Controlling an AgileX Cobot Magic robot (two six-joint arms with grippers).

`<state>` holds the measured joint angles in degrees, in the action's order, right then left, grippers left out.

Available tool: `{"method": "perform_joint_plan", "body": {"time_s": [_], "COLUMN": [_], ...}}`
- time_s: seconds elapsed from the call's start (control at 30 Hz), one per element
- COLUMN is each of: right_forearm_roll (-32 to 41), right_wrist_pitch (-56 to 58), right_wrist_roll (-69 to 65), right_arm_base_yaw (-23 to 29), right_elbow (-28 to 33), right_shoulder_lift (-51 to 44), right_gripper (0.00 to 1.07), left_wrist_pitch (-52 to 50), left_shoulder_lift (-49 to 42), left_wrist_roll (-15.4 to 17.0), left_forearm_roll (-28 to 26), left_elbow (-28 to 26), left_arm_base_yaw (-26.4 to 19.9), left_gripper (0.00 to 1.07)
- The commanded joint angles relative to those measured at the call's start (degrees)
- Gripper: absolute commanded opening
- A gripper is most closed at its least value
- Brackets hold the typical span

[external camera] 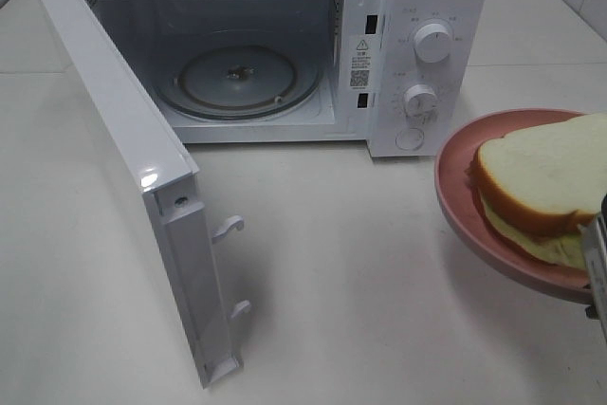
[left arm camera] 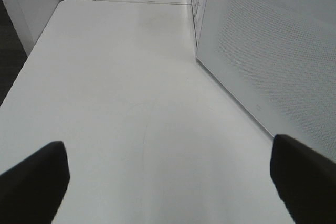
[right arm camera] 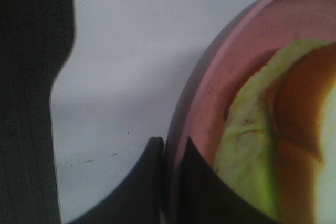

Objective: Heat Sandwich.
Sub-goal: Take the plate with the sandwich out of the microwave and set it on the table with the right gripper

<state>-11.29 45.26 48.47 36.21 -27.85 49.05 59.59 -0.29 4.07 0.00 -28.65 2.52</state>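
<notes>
The sandwich, white bread with tan crust and pale green-yellow filling, lies on a round pink plate held above the table at the right of the exterior view. My right gripper is shut on the plate's rim, one finger on each side of it; in the exterior view only a bit of that gripper shows at the right edge. The white microwave stands at the back with its door swung wide open and the glass turntable bare. My left gripper hangs open over the table beside the microwave's side wall.
The open door juts forward on the left of the table, with its latch hooks sticking out. Two knobs sit on the microwave's right panel. White tabletop lies between the door and the plate.
</notes>
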Motion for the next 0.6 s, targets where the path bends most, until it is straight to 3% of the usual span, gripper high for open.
{"method": "perform_joint_plan", "body": {"time_s": [0.03,0.33,0.6], "right_forearm_roll": [-4.4,-12.2,-15.0], "right_wrist_pitch": [0.8,4.6,6.8], "right_wrist_roll": [-8.0,-23.4,-32.8], "right_arm_base_yaw": [-0.1,-0.1,-0.1], "right_elbow": [-0.1,-0.2,-0.2], "right_shoulder_lift": [-0.6,-0.6,-0.4], "right_gripper": [0.0,0.01,0.01], "left_wrist_pitch": [-0.2,-0.2,-0.2], "left_shoulder_lift": [-1.3,-1.3,-1.3], "left_wrist_roll": [-0.2,-0.2,-0.2], "left_forearm_roll": [-0.5,-0.5,-0.5], "left_elbow": [0.2,0.2,0.2], "left_arm_base_yaw": [-0.1,-0.1,-0.1], "left_gripper": [0.98,0.98,0.98]}}
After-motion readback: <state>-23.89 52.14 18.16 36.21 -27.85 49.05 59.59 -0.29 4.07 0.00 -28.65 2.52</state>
